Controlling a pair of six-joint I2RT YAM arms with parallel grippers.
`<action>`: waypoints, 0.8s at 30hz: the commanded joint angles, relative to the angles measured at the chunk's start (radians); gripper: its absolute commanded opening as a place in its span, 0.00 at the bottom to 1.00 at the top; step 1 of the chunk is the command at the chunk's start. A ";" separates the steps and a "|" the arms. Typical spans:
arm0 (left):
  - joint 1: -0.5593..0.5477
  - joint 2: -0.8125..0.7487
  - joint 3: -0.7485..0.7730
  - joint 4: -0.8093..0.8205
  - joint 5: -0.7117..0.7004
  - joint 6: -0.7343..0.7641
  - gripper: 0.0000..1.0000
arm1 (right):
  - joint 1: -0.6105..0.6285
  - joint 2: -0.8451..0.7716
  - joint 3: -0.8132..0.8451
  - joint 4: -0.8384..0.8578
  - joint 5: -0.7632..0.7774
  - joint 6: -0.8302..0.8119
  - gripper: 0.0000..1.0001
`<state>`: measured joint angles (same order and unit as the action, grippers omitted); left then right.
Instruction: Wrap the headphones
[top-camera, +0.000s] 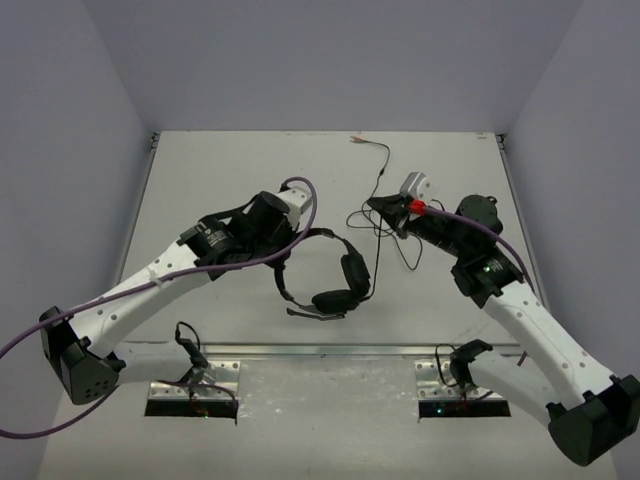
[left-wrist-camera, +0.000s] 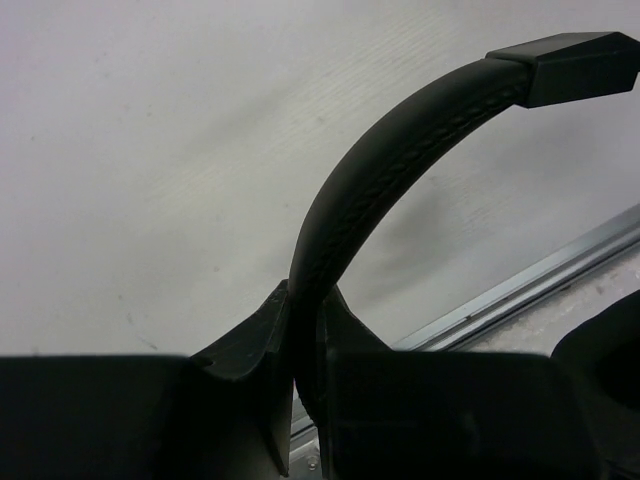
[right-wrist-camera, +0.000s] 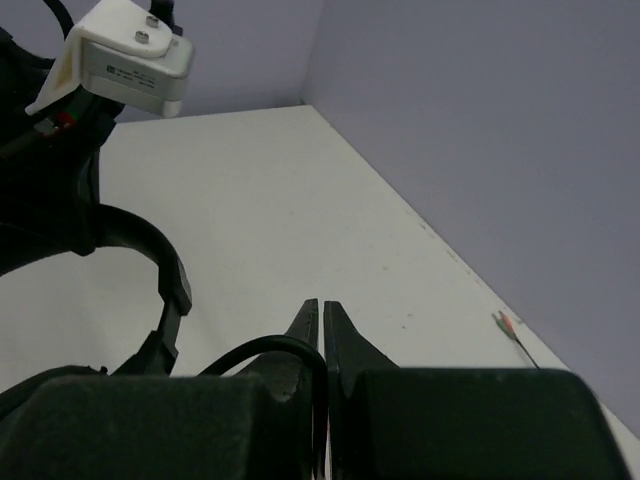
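The black headphones (top-camera: 340, 285) hang from my left gripper over the table's middle, earcups to the right and the boom mic (top-camera: 305, 313) toward the near edge. My left gripper (top-camera: 292, 248) is shut on the padded headband (left-wrist-camera: 400, 140), which arches up from between its jaws (left-wrist-camera: 305, 335). My right gripper (top-camera: 376, 206) is shut on the thin black cable (top-camera: 378, 250); the cable loops out of its closed jaws (right-wrist-camera: 322, 312) in the right wrist view (right-wrist-camera: 262, 345). The cable's plugs (top-camera: 358, 138) lie near the back wall and also show in the right wrist view (right-wrist-camera: 505, 322).
A metal rail (top-camera: 320, 350) runs along the table's near edge. Purple-grey walls close in the left, back and right sides. A thick purple robot cable (top-camera: 300, 215) arcs over the left arm. The left arm's white block (right-wrist-camera: 125, 60) shows in the right wrist view.
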<state>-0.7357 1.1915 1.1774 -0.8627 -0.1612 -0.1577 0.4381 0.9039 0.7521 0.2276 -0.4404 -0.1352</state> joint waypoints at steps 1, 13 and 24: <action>-0.074 -0.023 -0.001 0.129 0.098 0.058 0.00 | 0.022 0.024 0.047 -0.139 -0.098 -0.046 0.04; -0.116 -0.078 0.051 0.154 -0.202 -0.100 0.00 | 0.110 0.004 -0.131 0.067 0.296 0.000 0.01; -0.106 -0.262 0.240 0.019 -0.391 -0.561 0.00 | -0.030 0.347 -0.004 0.294 0.146 0.262 0.09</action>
<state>-0.8490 1.0206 1.3758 -0.8833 -0.4992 -0.5217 0.4202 1.1809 0.6422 0.3603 -0.1947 0.0113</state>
